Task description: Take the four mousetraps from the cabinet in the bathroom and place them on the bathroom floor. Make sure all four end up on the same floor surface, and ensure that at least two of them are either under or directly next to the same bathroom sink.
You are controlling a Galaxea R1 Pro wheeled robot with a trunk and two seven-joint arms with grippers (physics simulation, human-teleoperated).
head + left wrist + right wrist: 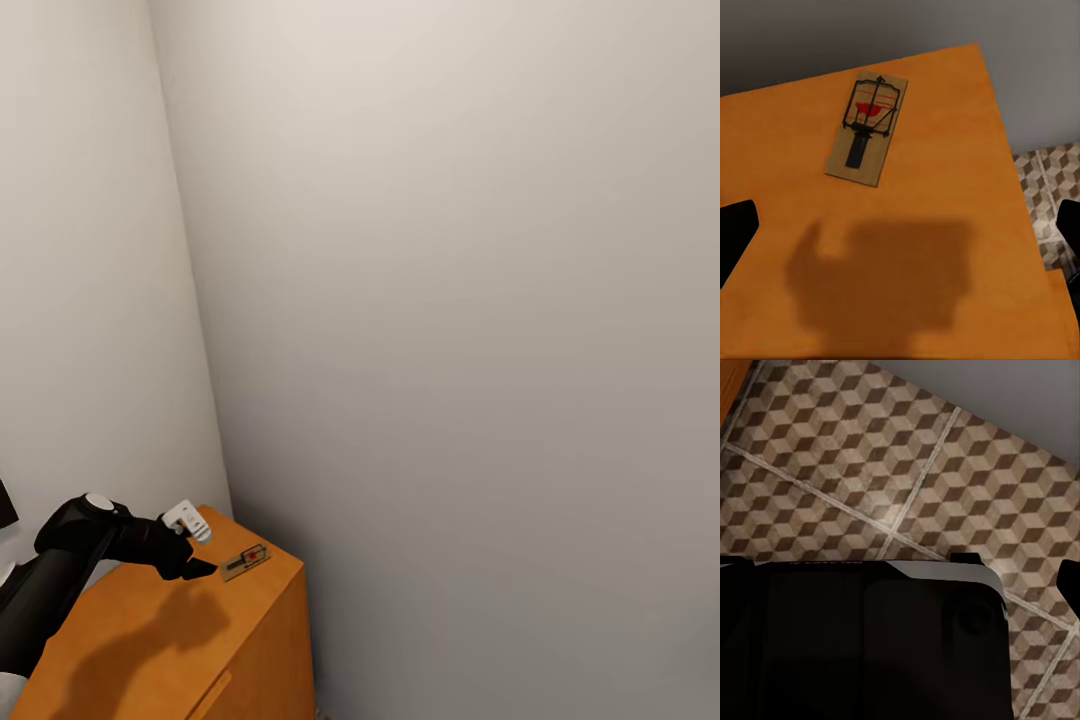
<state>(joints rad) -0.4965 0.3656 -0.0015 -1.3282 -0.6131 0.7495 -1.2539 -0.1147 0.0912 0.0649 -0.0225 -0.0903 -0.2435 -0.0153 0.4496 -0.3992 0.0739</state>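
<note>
Mousetrap (867,127) lay flat on top of the orange-brown cabinet (150,640), close to its far corner by the pale walls (450,300), just beyond the left gripper (195,568). That gripper hovered above the wood with its fingers (735,232) spread wide and nothing between them, its shadow (881,274) falling short of the trap. Cube-patterned bathroom floor (900,480) lay below the right arm, whose fingers could not be judged.

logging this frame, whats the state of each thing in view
mousetrap: lying flat on the cabinet top, not gripped
cabinet: no drawer seen open, one trap on top
left gripper: open, hovering above the cabinet top short of the trap
bathroom floor: no trap on the part seen
</note>
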